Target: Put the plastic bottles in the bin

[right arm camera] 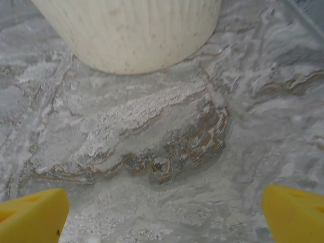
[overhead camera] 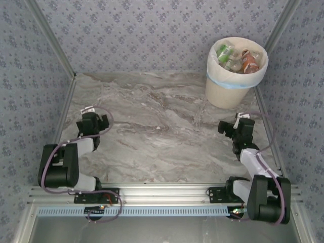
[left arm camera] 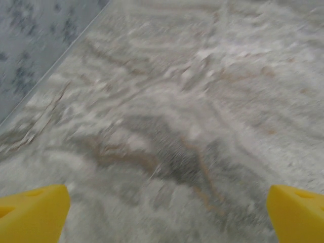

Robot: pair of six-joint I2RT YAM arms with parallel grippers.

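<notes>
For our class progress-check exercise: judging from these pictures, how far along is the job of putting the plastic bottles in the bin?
Done: every one of the plastic bottles in view lies inside the bin. In hand: nothing; the left gripper and right gripper are open and empty over the marble table. Left: apparently nothing, so the job looks finished.

The left arm (overhead camera: 83, 146) and right arm (overhead camera: 251, 159) are built of blocky black joint housings and smooth white link shells. A thin mauve cable (overhead camera: 42, 172) loops along the left arm, and a second mauve cable (overhead camera: 267, 167) along the right. The black left tool (overhead camera: 92, 123) and black right tool (overhead camera: 242, 129) each carry a small white tag. Their fingertips (left arm camera: 31, 212) are bright yellow wedges.
</notes>
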